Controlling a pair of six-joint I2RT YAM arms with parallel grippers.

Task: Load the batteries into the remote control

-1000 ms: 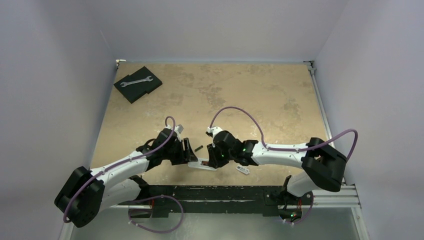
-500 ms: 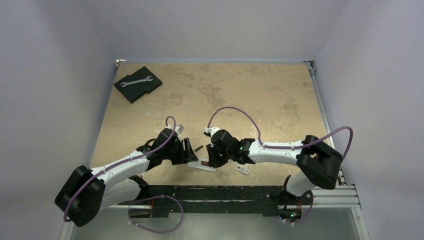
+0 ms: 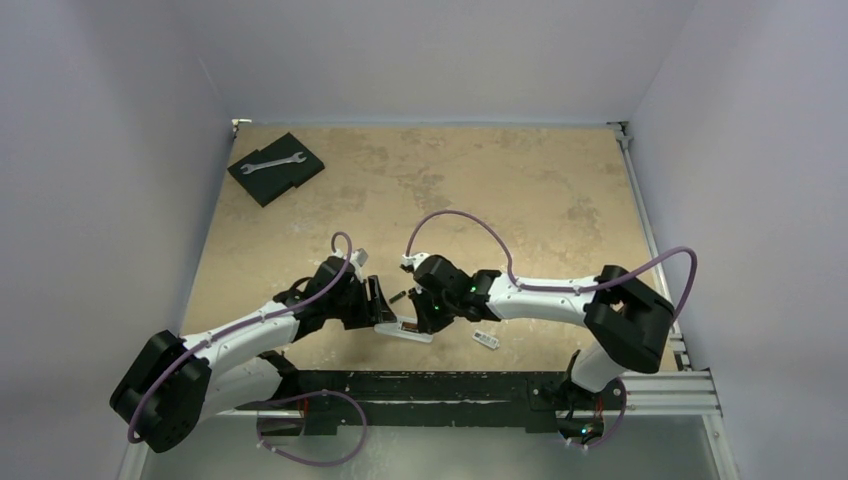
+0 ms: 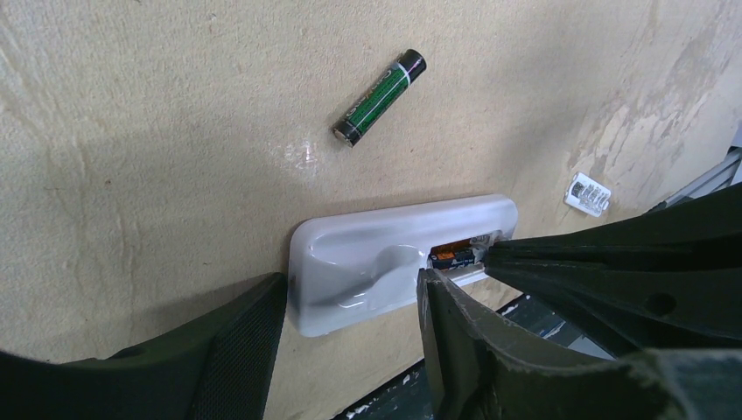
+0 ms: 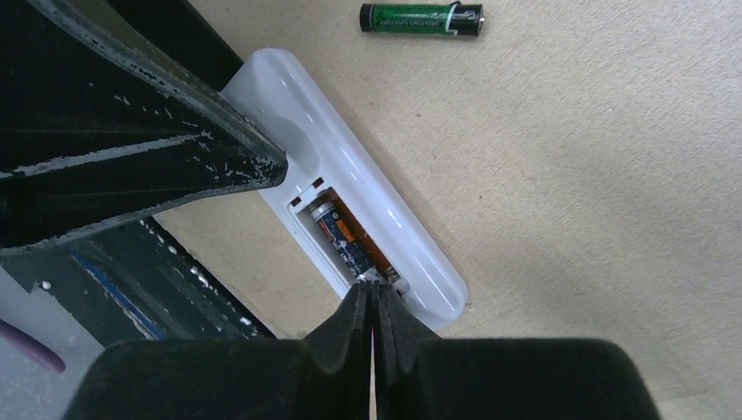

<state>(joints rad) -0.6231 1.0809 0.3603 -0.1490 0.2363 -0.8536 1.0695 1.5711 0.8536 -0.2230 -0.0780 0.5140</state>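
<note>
Right wrist view: the slim white plastic remote control (image 5: 289, 96) lies back-up on the tan table (image 5: 595, 192) with its orange-lined bay (image 5: 372, 252) uncovered. One dark cylindrical cell with an orange band, the seated battery (image 5: 346, 236), lies lengthwise in the bay. The other, a black-and-green cylinder, the loose battery (image 5: 422, 18), rests on the table just beyond the remote control, apart from it and untouched.

Step in hand, by judgement: seating the first cell. The right gripper (image 5: 374, 297) has its two fingers pressed together with nothing between them. The joined tips bear on the end of the seated battery like a prod. Whether that cell is fully home cannot be told, as the tips hide its end.

Left wrist view: the left gripper (image 4: 352, 278) has its fingers part-way apart, one on each side of the remote control near its end, and appears to clamp it in place on the table.

Top external view: both arms reach low from their bases and bend inward, wrists pitched down, meeting nose to nose over the remote control near the front centre of the table. A small white cover piece (image 3: 486, 340) lies on the table just to the right of them.

Next move, by judgement: lift the right tips clear, spread them, take the loose battery across its middle and lay it in the vacant side of the bay with polarity correct, while the left clamp holds. Risk: the round cell may roll if nudged
</note>
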